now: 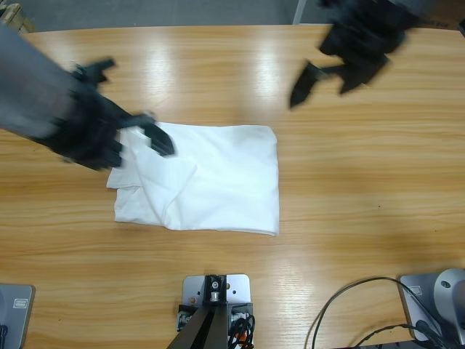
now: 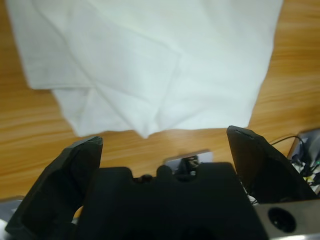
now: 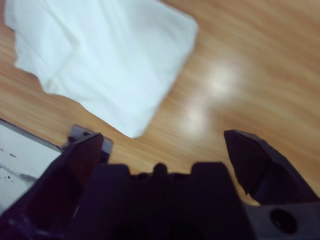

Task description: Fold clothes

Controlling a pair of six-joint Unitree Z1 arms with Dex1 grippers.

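A plain white shirt (image 1: pixel 211 182), one of the clothes, lies folded into a rough rectangle in the middle of the wooden table (image 1: pixel 363 182). Its left side is rumpled, with a diagonal crease. My left gripper (image 1: pixel 129 109) hovers over the shirt's upper left corner, open and holding nothing. The left wrist view looks down on the shirt (image 2: pixel 165 60) past the open left gripper (image 2: pixel 165 137). At the far right my right gripper (image 1: pixel 327 83) hangs open above bare wood, apart from the cloth. In the right wrist view the shirt (image 3: pixel 110 55) lies well beyond the open right gripper (image 3: pixel 162 135).
Black cables (image 1: pixel 349 313) loop over the table's near right edge. Bare wood stretches to the right of the shirt and in front of it. The table's far edge (image 1: pixel 218 27) meets a grey floor.
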